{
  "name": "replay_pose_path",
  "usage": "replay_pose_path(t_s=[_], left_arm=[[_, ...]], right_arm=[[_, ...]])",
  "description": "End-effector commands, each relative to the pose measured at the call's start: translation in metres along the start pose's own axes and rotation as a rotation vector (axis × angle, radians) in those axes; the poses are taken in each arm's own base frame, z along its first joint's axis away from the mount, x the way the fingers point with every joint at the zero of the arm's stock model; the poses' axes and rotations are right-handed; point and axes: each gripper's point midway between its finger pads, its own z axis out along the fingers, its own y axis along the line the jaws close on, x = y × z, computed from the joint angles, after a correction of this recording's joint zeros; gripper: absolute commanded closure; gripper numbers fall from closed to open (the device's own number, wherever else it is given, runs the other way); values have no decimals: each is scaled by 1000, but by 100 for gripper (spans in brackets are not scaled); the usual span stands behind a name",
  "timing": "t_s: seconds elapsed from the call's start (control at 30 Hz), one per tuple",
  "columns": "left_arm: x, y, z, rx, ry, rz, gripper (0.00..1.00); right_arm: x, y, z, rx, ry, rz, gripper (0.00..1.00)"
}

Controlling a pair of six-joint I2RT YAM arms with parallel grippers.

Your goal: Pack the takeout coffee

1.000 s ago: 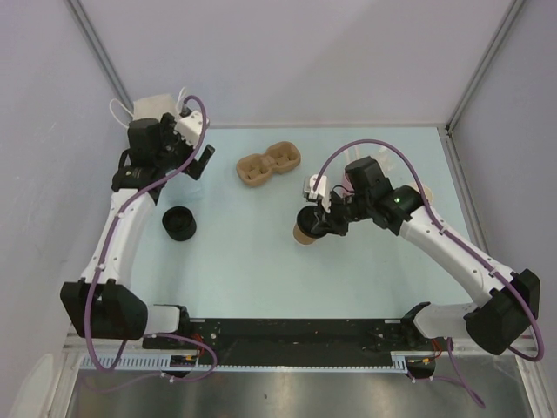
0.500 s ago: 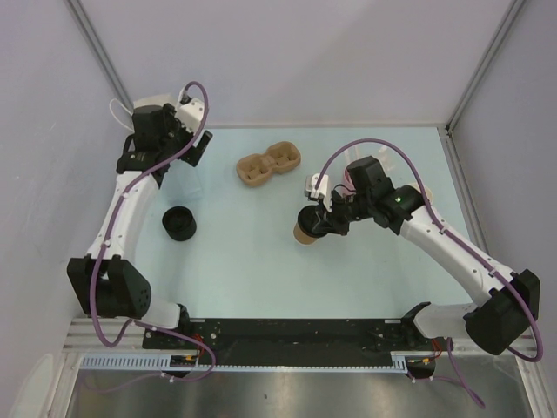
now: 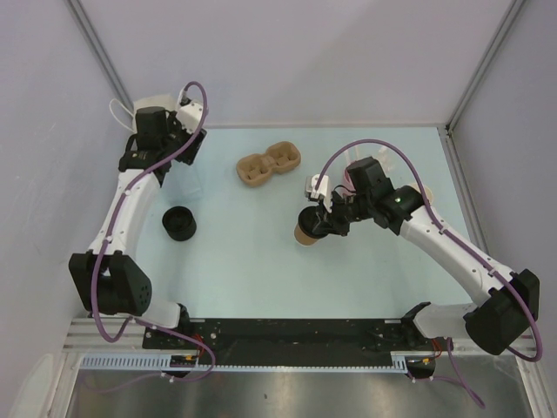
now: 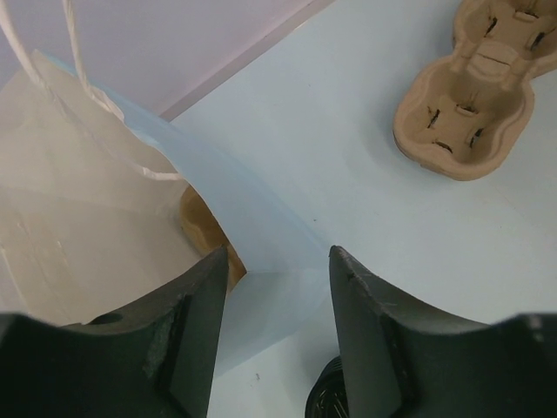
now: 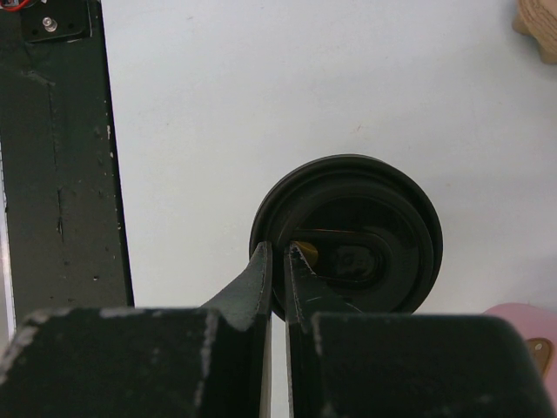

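The black lid (image 5: 365, 218) is being pinched at its near rim by the right gripper (image 5: 278, 252), whose fingers are pressed together on that edge with almost no gap showing. The lid is being held directly over the paper cup (image 3: 300, 235), which is standing on the table (image 3: 261, 252) a little right of centre. From above, only a tan sliver of the cup is being seen under the lid and the gripper. Whether the lid is seated on the cup's rim cannot be told. A speck of tan is being glimpsed through the lid's opening.

Well apart, in the far left corner, the left gripper (image 4: 278, 254) is being held at the white paper bag (image 4: 78, 200). Its fingers are spread apart, and the bag's near wall is lying between them. Whether that wall is being squeezed cannot be told. Inside the bag, something tan (image 4: 202, 231) is being shown low against the wall, too hidden to name.

The pulp cup carrier (image 4: 466, 104) is lying on the table beyond the bag, both wells facing up. A pink cup (image 5: 520, 324) is being caught just beside the lid.
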Motion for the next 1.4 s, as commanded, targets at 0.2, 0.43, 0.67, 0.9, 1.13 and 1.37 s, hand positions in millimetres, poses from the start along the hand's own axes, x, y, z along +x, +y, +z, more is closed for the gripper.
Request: replay_pose_path(t_s=[0.2,0.43,0.67,0.9,1.13,1.37], left_arm=[[-2,2,4,-6,7,-31,72],[-2,-3,6,5,20,-24,100],[-19,-17,-15,38,-31,-19,100],[-38,-50,-45,101,-98,16,100],[-57,-68,-75,115,-164,47,100],[-71,-83,-101,139,-195,79,100]], right_arm=[[-13,-1,-8,15,-51,-26,100],[-13,0,-10,16,-56,-26,100],[-15,-1,-12,21,-63,-24,100],[-17,-2,-15,28,-75,-25,100],[-19,-3,-20,33,-88,-22,100],[-22,-5,-26,44,-107,-14,100]])
